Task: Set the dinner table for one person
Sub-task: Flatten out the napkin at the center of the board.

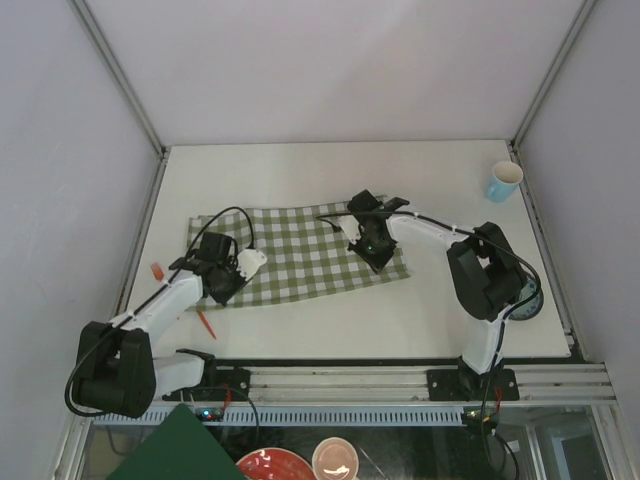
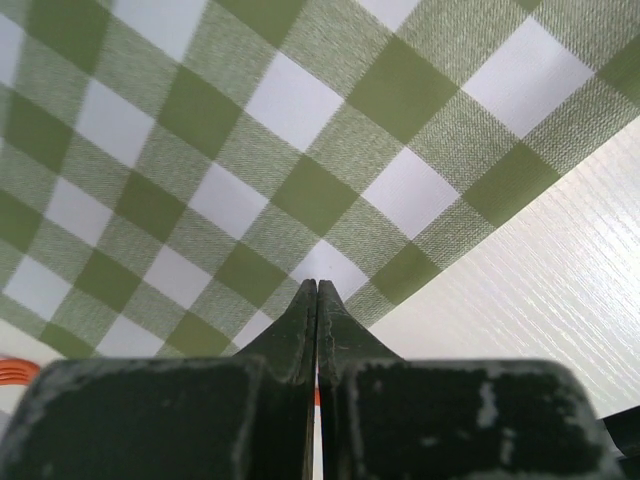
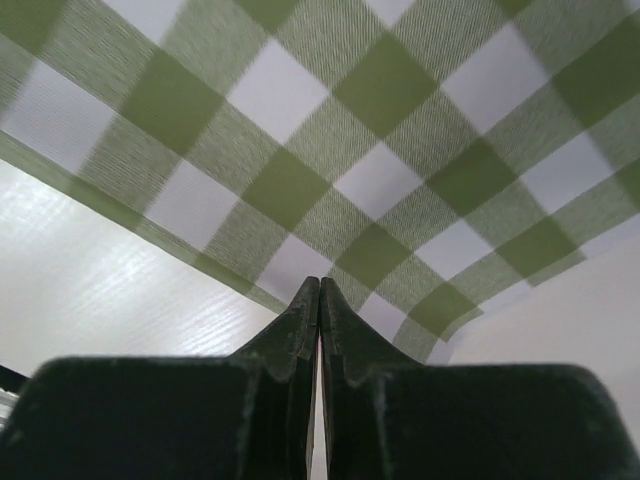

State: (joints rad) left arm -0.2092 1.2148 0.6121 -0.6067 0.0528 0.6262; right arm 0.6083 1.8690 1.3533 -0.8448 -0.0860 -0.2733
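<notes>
Tabletop point(image 1: 300, 170) is rigid, heavy and fixed in its metal frame; it is nothing to take hold of, only a bed to lay things on; its off-white face looks smooth and faintly grained, so light things may slide on it. Cloth point(image 1: 300, 255), green-and-white checked, lies flat across the near middle of it, slightly askew; it looks thin, limp and light, best pinched at a corner or hem, and likely to wrinkle or drag if pulled from one side only. Left gripper point(image 2: 317, 290) is closed tight, tips down at the cloth's near-left edge; right gripper point(image 3: 319, 288) is closed likewise at the near-right corner; whether either nips a fold of fabric I cannot tell. Cup point(image 1: 505, 181), pale blue, stands at the far right corner, well apart from the cloth; orange pieces point(image 1: 157, 270) lie by the left edge. Walls close in three sides; room to swing is tight.
</notes>
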